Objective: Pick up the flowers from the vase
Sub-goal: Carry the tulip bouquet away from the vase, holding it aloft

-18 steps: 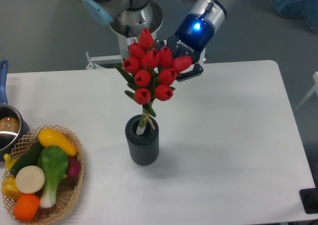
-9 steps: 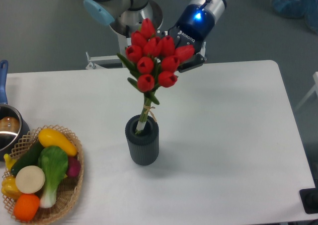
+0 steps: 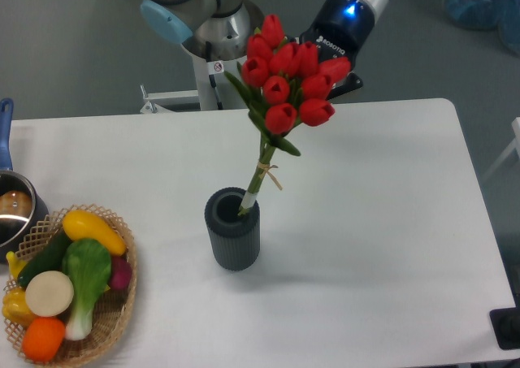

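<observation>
The flowers are a tight bunch of red tulip buds with green leaves, lifted high over the table. Their stems slant down to the left, and only the pale tip still sits in the mouth of the vase. The vase is dark grey, ribbed and upright near the table's middle. My gripper is behind the buds at the upper right, shut on the bunch; its fingertips are mostly hidden by the flowers.
A wicker basket of toy vegetables sits at the front left corner. A metal pot with a blue handle is at the left edge. The arm's base stands behind the table's far edge.
The gripper has risen and moved right with the flowers. The stems have slid most of the way out of the vase and now lean more steeply.
</observation>
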{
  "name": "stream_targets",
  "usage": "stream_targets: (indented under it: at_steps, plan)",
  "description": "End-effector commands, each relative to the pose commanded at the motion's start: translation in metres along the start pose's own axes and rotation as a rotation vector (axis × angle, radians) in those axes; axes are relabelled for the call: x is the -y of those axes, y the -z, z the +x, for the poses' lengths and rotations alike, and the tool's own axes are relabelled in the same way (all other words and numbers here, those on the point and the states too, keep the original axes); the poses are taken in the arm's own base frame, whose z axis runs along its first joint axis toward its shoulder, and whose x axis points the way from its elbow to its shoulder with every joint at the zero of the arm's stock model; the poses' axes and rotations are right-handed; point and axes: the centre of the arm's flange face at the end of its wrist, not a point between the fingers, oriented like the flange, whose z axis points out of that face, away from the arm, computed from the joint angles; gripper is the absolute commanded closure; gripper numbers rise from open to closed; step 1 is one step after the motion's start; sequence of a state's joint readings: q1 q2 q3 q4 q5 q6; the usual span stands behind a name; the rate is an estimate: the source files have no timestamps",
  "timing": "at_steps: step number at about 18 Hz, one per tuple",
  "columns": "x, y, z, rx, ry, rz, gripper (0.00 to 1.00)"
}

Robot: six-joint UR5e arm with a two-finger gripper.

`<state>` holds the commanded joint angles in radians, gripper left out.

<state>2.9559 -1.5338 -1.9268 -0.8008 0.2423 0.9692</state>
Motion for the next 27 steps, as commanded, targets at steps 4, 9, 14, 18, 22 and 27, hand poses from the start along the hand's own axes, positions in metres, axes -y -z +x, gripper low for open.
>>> stream_targets:
  at_steps: [4, 9, 14, 18, 22, 27]
  plan:
    - [-0.004, 0.006, -0.019, 0.076, -0.116, -0.098, 0.89]
    - [-0.021, 0.008, -0.042, 0.115, -0.147, -0.174, 0.88]
    - [-0.051, 0.032, -0.092, 0.146, -0.214, -0.189, 0.89]
    - [-0.060, 0.038, -0.110, 0.157, -0.221, -0.203, 0.91]
    - [-0.070, 0.036, -0.121, 0.195, -0.214, -0.330, 0.96]
    - [-0.064, -0.009, -0.122, 0.221, -0.292, -0.601, 0.95]
